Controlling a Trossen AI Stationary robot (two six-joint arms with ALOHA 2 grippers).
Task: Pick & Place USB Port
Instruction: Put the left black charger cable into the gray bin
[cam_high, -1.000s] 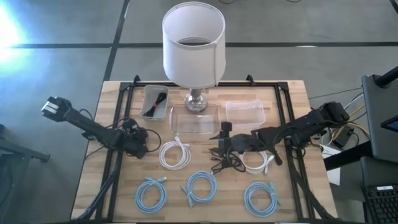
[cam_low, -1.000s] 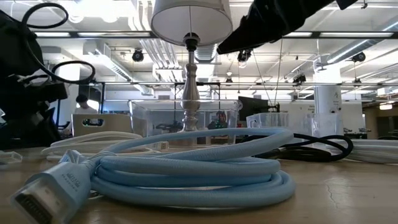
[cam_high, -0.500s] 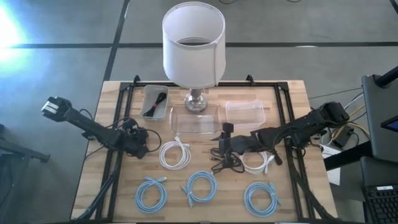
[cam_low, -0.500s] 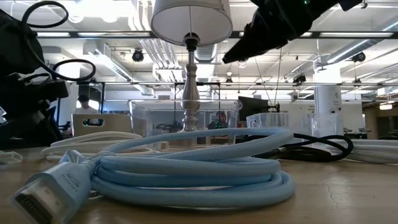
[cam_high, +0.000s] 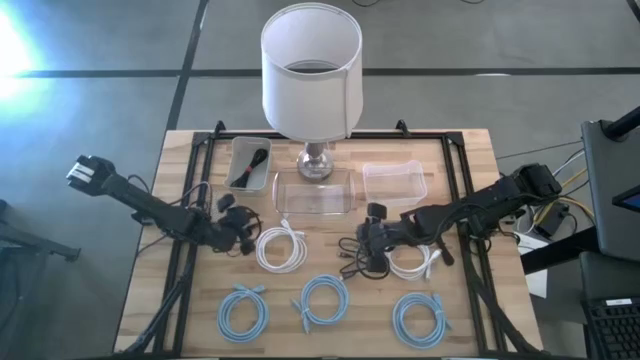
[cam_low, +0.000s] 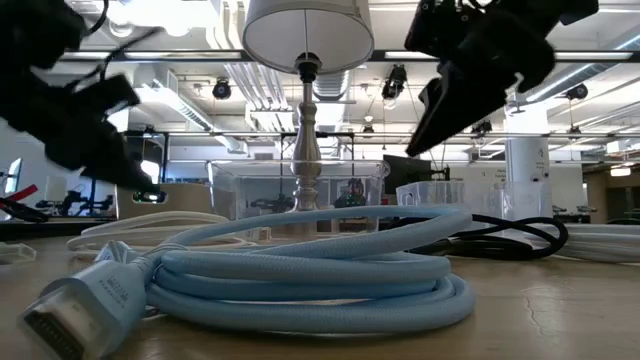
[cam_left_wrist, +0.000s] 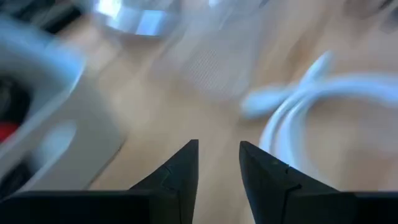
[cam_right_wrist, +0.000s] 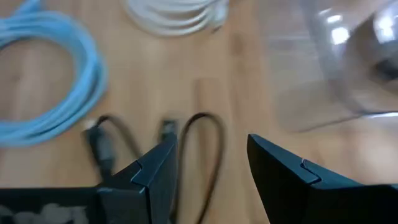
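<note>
A black USB cable (cam_high: 365, 264) lies tangled on the wood right of centre, and its plug (cam_right_wrist: 168, 127) shows in the right wrist view. My right gripper (cam_high: 372, 236) hovers open just above it, touching nothing; its fingers (cam_right_wrist: 211, 162) frame the black loop. A white coiled cable (cam_high: 283, 246) lies left of centre. My left gripper (cam_high: 240, 222) is only slightly open beside that coil's left side, clear of it (cam_left_wrist: 217, 158). Another white cable (cam_high: 415, 262) lies under the right arm.
Three light-blue coiled cables (cam_high: 243, 312) (cam_high: 322, 300) (cam_high: 420, 318) lie along the near edge. Two clear containers (cam_high: 313, 193) (cam_high: 395, 180), a small grey tray (cam_high: 250, 162) and a lamp (cam_high: 312, 75) stand toward the far edge. A black frame (cam_high: 185, 250) rims the table.
My left gripper has moved toward the table's right, up to the white coil. My right gripper has moved toward the near edge and down, closer to the black cable. No cable has moved.
</note>
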